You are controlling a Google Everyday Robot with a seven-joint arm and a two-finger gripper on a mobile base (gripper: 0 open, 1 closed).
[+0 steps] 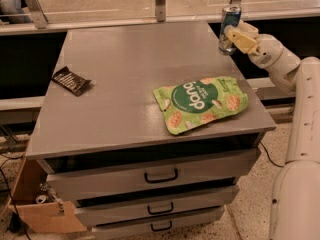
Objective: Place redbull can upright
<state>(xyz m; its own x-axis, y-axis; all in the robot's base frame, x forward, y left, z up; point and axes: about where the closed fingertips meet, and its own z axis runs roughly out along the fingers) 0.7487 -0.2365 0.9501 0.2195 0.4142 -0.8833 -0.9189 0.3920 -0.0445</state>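
- redbull can (230,16): slim, blue and silver, silver top, held upright at the far right corner of the grey surface (115,54), right at its right edge
- can't tell if the can's base touches the surface or sits just above it
- no logo or text on the can is readable; only blue and silver patches show
- tool (235,38): cream-yellow, closed around the can's lower half and gripping it from the right side
- white arm (280,59) runs from the tool down the right side of the view, off the surface
- green pouch (202,103): lies flat near the front right of the surface, well apart from the can
- pouch has big white lettering on a dark green round patch, upside down to the camera, seems to read "dang"
- round snack pictures are printed around that patch; the small print is unreadable
- dark wrapper (71,80): small black-brown bar pack, lies flat near the left edge of the surface, well apart from the pouch and the can; its print can't be read
- drawers (161,176): three grey fronts with black handles, stacked under the surface
- cardboard box (45,216): brown, on the floor at the lower left beside the drawers
- metal rail posts (160,1) stand behind the far edge of the surface
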